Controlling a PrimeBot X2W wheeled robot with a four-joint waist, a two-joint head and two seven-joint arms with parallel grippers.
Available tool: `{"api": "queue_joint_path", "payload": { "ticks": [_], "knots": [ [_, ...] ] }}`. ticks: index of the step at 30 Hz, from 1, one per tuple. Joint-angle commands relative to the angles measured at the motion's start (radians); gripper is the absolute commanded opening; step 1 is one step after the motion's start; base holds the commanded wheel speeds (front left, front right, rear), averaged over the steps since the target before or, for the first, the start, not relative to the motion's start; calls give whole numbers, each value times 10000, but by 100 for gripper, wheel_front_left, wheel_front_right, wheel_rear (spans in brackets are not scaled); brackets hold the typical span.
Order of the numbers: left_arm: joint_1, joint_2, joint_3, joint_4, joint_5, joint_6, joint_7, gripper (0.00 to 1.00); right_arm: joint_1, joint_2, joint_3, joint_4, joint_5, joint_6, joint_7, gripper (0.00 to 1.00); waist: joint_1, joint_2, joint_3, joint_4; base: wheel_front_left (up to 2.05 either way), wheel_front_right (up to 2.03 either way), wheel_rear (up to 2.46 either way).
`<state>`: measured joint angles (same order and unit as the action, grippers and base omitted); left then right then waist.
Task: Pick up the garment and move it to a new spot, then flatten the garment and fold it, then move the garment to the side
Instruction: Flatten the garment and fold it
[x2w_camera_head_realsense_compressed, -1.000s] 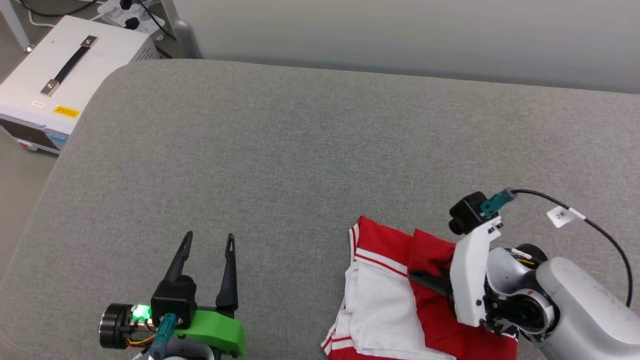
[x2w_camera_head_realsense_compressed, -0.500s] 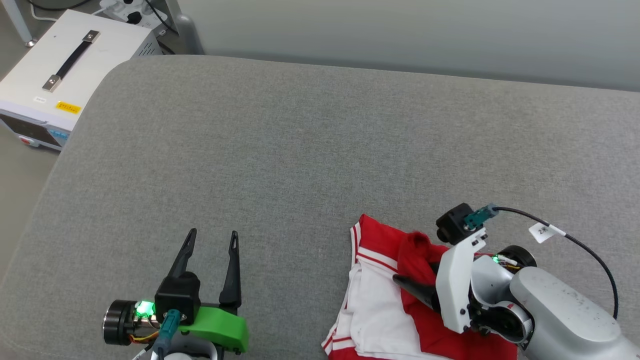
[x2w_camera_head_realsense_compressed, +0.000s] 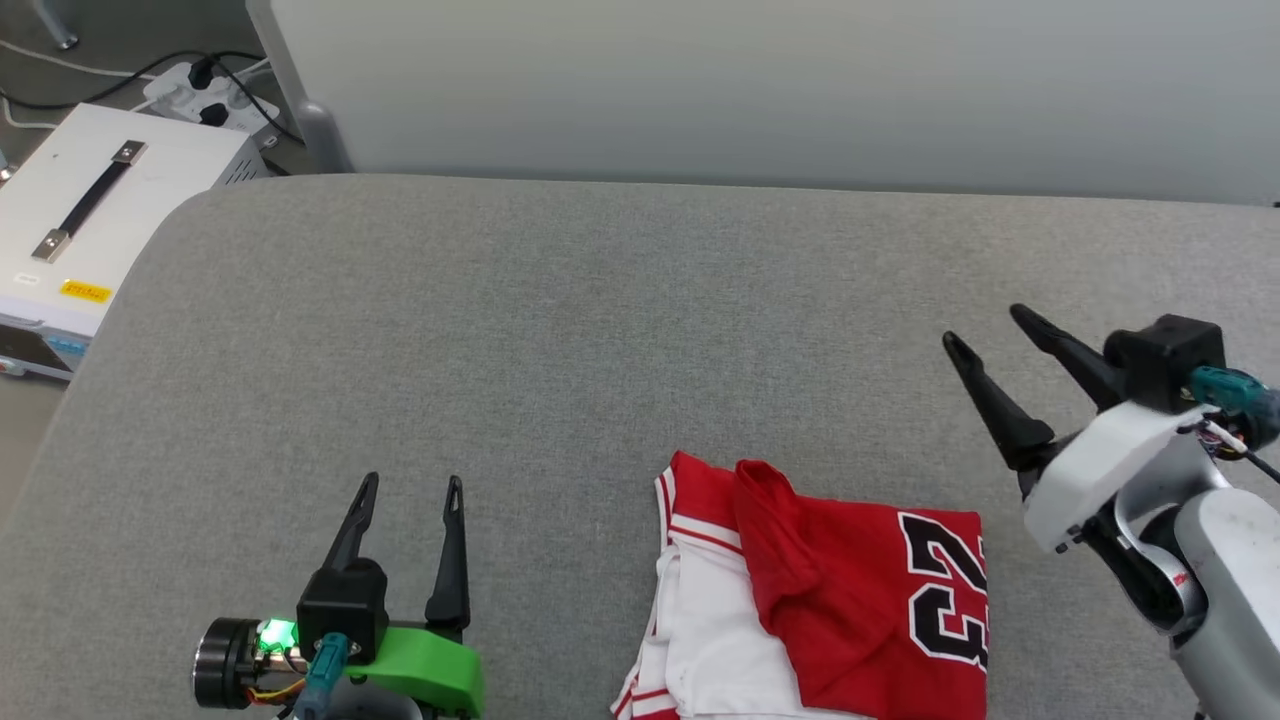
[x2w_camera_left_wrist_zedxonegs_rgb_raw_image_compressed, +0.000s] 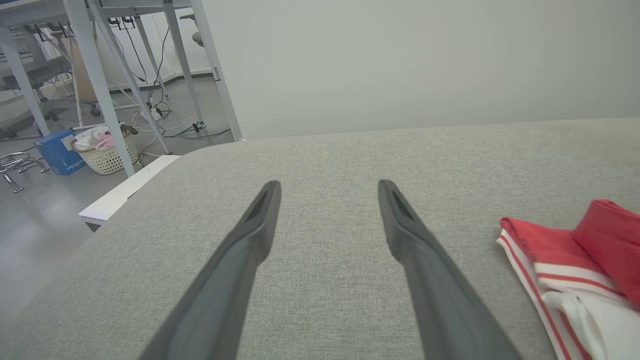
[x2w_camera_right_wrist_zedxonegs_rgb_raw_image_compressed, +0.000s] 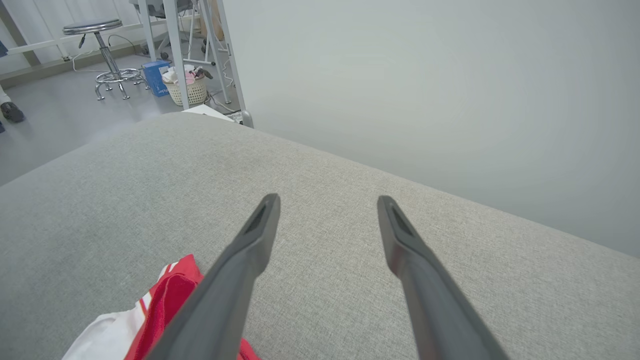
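The garment (x2w_camera_head_realsense_compressed: 840, 610), a red jersey with white sleeves, striped trim and a black "23", lies folded on the grey cushion (x2w_camera_head_realsense_compressed: 600, 330) near its front edge. A red corner of it stands up a little at the top left. It also shows at the right of the left wrist view (x2w_camera_left_wrist_zedxonegs_rgb_raw_image_compressed: 575, 270) and the lower left of the right wrist view (x2w_camera_right_wrist_zedxonegs_rgb_raw_image_compressed: 155, 310). My right gripper (x2w_camera_head_realsense_compressed: 985, 328) is open, raised to the right of the garment and apart from it. My left gripper (x2w_camera_head_realsense_compressed: 412, 484) is open over bare cushion to the garment's left.
A white equipment box (x2w_camera_head_realsense_compressed: 90, 220) with a black handle stands off the cushion's left end, with a power strip and cables (x2w_camera_head_realsense_compressed: 200, 85) behind it. A pale wall panel (x2w_camera_head_realsense_compressed: 760, 90) runs along the cushion's far edge. Table legs and a basket (x2w_camera_left_wrist_zedxonegs_rgb_raw_image_compressed: 102, 147) stand on the floor beyond.
My right gripper let go of the garment and rose up and to the right, off the cloth. The garment now lies uncovered with the "23" showing. The head camera shifted. The left gripper stayed put.
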<state>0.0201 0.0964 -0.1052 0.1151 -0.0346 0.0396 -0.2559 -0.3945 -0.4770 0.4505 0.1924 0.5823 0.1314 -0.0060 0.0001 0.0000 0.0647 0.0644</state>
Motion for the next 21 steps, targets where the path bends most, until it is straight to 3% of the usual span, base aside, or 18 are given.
{"api": "queue_joint_path", "payload": {
  "ticks": [1,7,11,21],
  "knots": [
    [125,-2,33,-53,15,-1,-59,100,381,179,-405,-55,-376,-7,-335,100,-1,0,-173,-180,0,0,0],
    [187,-20,36,-121,11,-48,-59,100,1772,993,-2547,-235,-2462,-7,-1910,100,-1,0,-312,-290,0,0,0],
    [271,-29,75,-243,-14,-69,-59,100,2674,1821,-3619,-498,-2994,-7,-2377,100,-1,0,-363,-319,0,0,0],
    [457,-78,118,-552,-114,-185,-59,100,4466,3181,-4768,-1740,-3730,-7,-2553,100,-1,0,-441,-330,0,0,0]
  ]
}}
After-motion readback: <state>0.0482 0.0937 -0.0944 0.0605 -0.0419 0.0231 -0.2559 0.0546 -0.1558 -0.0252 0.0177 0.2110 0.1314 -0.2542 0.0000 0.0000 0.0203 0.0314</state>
